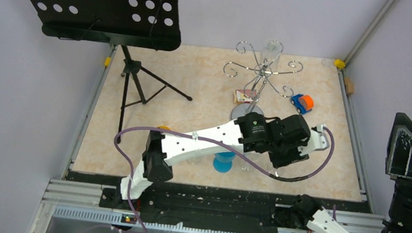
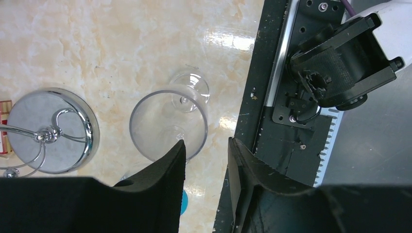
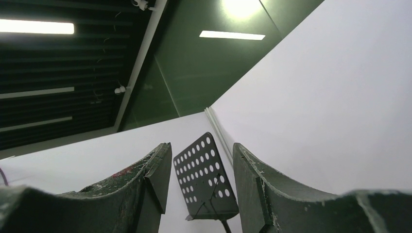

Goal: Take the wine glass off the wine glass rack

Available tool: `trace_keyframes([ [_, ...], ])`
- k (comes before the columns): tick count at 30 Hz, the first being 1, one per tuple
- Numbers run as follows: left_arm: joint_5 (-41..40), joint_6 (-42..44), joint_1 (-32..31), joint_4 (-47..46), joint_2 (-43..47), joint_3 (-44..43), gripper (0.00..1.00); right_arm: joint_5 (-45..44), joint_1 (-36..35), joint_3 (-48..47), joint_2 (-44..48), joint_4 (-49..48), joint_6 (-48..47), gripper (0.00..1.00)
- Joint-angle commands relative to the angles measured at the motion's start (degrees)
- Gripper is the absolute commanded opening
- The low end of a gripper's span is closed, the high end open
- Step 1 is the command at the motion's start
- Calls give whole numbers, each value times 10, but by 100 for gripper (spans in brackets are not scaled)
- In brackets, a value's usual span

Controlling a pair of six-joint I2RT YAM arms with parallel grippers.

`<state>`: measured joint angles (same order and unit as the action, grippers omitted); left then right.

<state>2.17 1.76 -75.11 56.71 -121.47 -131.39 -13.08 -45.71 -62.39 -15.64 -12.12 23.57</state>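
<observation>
**Wine glass after removal.** The wine glass (image 2: 168, 125) stands upright on the bench, off the wine glass rack (image 2: 63, 107). It sits between the rack's disc base and the bench's near edge, so I judge the lift-off done. The left gripper (image 2: 206, 144) hangs above it with its fingers (image 2: 167, 167) partly spread and nothing between them. One tip overlaps the rim in view; whether it touches I cannot tell. I take that gap as room to let the bowl go without tipping it. A blue object (image 1: 223, 162) lies near the same edge. The right gripper (image 3: 201, 148), parted and empty, points upward beyond the near right corner, which I judge keeps it out of the way.
</observation>
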Motion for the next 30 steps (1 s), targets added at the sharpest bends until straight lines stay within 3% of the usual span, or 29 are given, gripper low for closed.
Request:
trace_keyframes([
  [1,-2,-15,1,-32,22,-23,44,-8,-2,4,6,2,2,50],
  [17,48,-62,27,-105,105,-1,53,-55,-2,-16,-13,51,3,51],
  [23,22,-85,59,-129,177,51,64,-135,-2,-132,-108,243,-3,51],
  [26,8,-93,79,-154,223,92,80,-139,-2,-211,-195,338,-25,51],
  [30,-16,-103,109,-167,275,124,85,-160,-2,-327,-326,436,-55,58],
])
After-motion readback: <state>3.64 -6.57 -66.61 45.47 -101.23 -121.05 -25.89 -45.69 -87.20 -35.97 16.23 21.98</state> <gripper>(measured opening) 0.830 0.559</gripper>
